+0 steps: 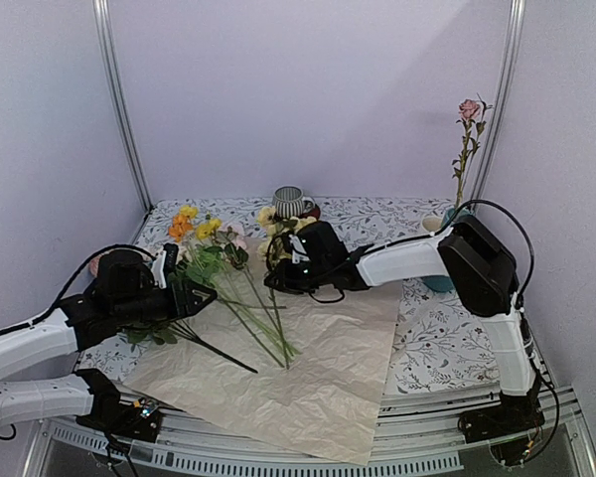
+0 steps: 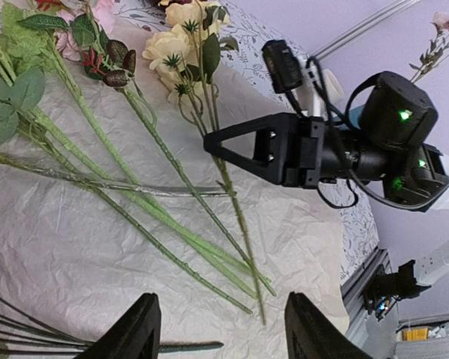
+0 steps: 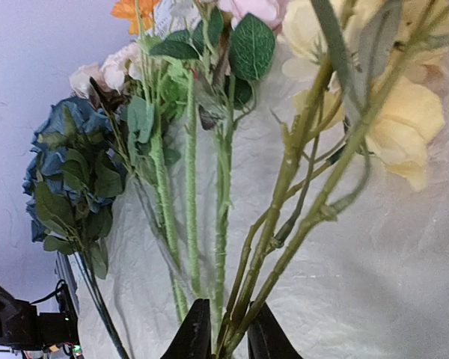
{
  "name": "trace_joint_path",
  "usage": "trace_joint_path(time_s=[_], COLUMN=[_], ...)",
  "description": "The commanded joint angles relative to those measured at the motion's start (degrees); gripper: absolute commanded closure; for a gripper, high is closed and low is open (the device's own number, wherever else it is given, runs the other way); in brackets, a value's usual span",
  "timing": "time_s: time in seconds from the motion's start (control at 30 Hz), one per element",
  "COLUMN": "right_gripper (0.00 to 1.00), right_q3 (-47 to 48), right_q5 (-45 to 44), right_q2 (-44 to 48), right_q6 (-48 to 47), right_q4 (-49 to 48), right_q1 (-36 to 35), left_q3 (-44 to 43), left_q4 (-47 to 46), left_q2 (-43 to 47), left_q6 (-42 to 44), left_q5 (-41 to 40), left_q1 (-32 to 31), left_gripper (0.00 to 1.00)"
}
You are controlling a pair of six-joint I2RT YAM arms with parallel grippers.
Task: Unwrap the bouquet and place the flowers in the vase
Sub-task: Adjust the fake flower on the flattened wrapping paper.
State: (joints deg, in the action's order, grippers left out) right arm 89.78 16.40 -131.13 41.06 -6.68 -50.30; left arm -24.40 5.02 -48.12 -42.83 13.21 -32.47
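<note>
The bouquet lies unwrapped: its crinkled peach paper point(image 1: 318, 368) is spread flat with the flowers point(image 1: 214, 243) loose on it, stems toward the front. My right gripper point(image 1: 276, 270) point(image 3: 227, 342) is closing on the olive stems of the cream-yellow flower point(image 3: 404, 120) point(image 2: 181, 45), low on the stems. My left gripper point(image 1: 187, 295) point(image 2: 221, 336) hovers open over the paper near the stem ends, holding nothing. The teal vase point(image 1: 438, 283) stands at the back right, mostly hidden behind my right arm, with one pink rose point(image 1: 469, 108) upright in it.
A striped grey cup point(image 1: 290, 202) stands at the back centre behind the flower heads. A blue hydrangea point(image 3: 60, 157) lies at the left of the bunch. A floral cloth point(image 1: 427, 338) covers the table. Frame posts rise at both rear corners.
</note>
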Motion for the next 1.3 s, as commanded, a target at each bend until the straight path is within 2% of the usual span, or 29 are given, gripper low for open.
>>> trace_joint_path(time_s=[0.0, 0.17, 0.23, 0.5, 0.87, 1.13, 1.27], right_gripper=[0.84, 0.86, 0.89, 0.89, 0.88, 0.82, 0.63], right_q3=[-4.1, -10.5, -13.0, -23.2, -29.0, -31.3, -29.9], right_q5=[-4.3, -6.6, -6.8, -8.3, -6.2, -3.9, -4.6], right_q2=[10.4, 19.0, 22.1, 33.7, 32.9, 29.6, 29.7], right_q6=[-3.4, -6.7, -8.2, -13.9, -11.7, -11.4, -14.3], right_q4=[-3.4, -5.7, -6.4, -10.1, -6.2, -3.0, 3.0], right_q1=[0.1, 0.1, 0.0, 0.1, -0.1, -1.2, -1.5], left_q3=[-0.4, -0.4, -0.5, -0.1, 1.6, 1.2, 1.1], left_q4=[0.6, 0.8, 0.8, -0.8, -4.8, -5.8, -5.8], left_q2=[1.1, 1.5, 1.5, 1.4, 0.5, -1.3, -1.6], left_q6=[0.6, 0.6, 0.7, 0.4, -0.9, -1.1, -1.1], left_q5=[-0.2, -0.2, -0.1, 1.4, 3.7, 4.2, 3.9], left_q1=[0.1, 0.1, 0.1, 0.0, -0.5, -1.2, -1.7], left_gripper=[0.41, 0.41, 0.41, 0.41, 0.42, 0.42, 0.42])
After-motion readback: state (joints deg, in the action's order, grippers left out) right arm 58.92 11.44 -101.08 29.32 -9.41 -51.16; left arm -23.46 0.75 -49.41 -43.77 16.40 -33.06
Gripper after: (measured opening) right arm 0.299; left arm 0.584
